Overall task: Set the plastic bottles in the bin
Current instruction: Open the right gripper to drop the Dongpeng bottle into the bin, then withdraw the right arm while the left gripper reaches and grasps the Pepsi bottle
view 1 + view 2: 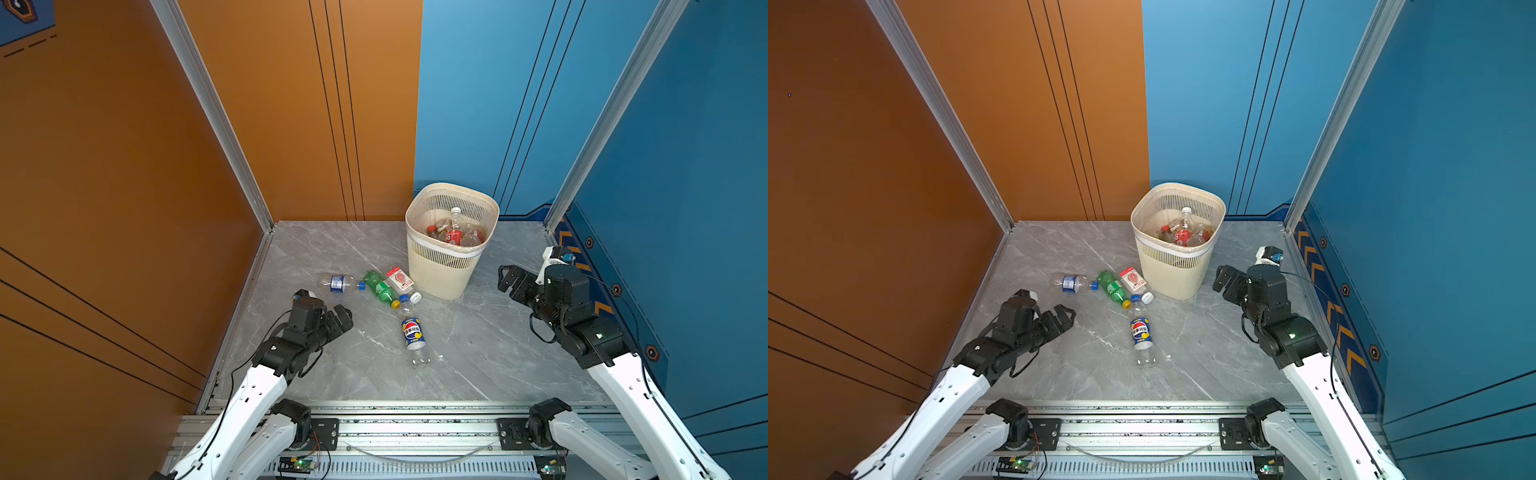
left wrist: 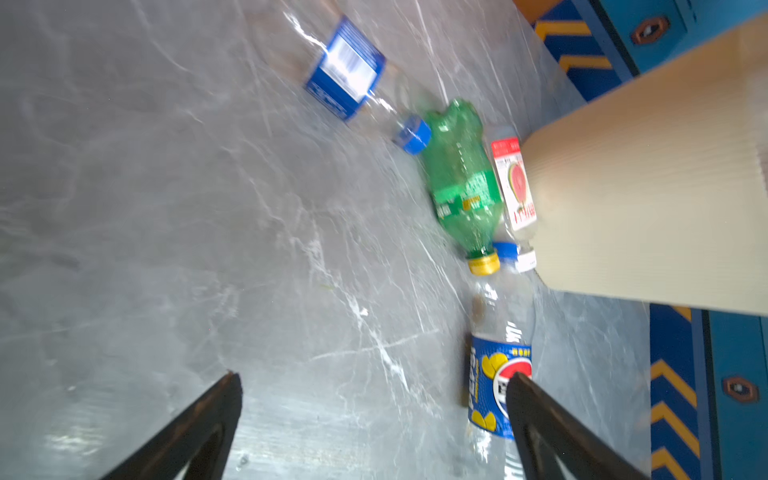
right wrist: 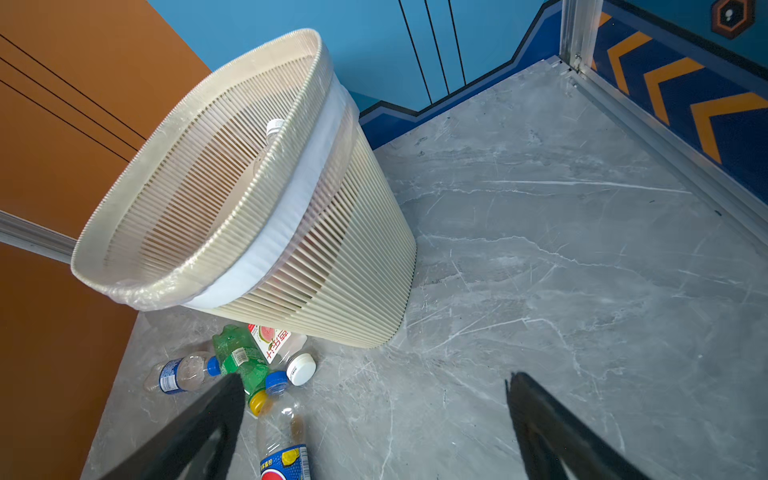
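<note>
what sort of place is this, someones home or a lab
Probably a robot lab test cell, not a home: two white robot arms mounted on an aluminium rail, orange and blue panel walls in a metal frame, and a grey marble-look tabletop.

Orange wall panels (image 1: 104, 166) enclose the left edge and far-left side of a grey, marble-patterned table (image 1: 498, 353), and blue panels (image 1: 457, 104) enclose the rest. Aluminium posts (image 1: 210, 104) rise from both far corners. A dark-blue band with yellow chevrons (image 1: 1350, 353) skirts the right edge. An aluminium rail (image 1: 415, 430) spans the near edge under even light.
</note>
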### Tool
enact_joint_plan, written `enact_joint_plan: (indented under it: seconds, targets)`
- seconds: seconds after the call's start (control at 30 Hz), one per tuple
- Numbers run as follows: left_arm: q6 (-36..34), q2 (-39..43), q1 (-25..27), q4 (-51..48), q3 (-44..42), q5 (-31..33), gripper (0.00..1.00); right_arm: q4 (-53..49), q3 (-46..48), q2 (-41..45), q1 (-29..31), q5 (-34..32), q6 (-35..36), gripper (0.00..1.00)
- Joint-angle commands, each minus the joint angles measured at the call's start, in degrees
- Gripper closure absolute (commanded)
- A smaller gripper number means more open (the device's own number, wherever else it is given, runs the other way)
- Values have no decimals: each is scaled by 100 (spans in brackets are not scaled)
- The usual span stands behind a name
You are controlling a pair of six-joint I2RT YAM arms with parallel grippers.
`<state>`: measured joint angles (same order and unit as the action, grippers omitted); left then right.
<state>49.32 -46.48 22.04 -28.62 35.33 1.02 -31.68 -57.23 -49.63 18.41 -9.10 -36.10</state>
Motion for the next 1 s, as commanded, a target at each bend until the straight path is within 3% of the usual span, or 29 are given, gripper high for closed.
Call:
enact_joint_plan:
  seconds: [0.0, 0.2, 0.37, 0.97]
  targets:
    - [435, -430, 773, 338, 141, 583, 1, 29, 52, -58, -13, -65, -99, 0]
    - [665, -1726, 2029, 478, 885, 956, 3, -13, 202, 111, -80, -95, -82, 0]
    - [676, -2650, 2557, 578, 1390, 846, 3, -31, 355, 291, -218, -37, -82, 0]
    - [526, -4541, 2847, 682, 2490, 329, 4, -31, 614, 536, -779, 381, -12, 0]
